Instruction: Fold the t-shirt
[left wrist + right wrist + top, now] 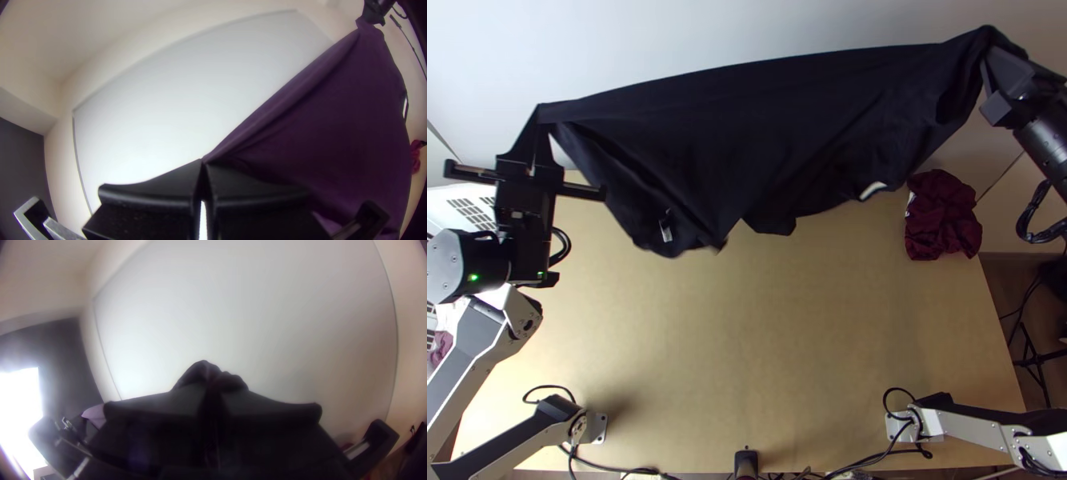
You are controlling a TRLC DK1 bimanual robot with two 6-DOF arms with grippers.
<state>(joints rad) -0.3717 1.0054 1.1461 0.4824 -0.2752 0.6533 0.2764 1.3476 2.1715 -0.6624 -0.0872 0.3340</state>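
Your left claw and right claw are both clamped on the dark cloth t-shirt, which hangs stretched crosswise between them at the light wooden counter's far side; you'll likely need to lower both evenly, drawing them nearer.

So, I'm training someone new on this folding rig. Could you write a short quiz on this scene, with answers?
1. True or false: the maroon cloth lies bunched on the wooden table.

2. How is the dark t-shirt placed?
A) Spread flat on the table
B) Held up, stretched between the left claw and the right claw
C) Folded into a neat square

3. Fill in, left or right: the maroon cloth is nearer to the ____ claw.

Key: 1 true; 2 B; 3 right.
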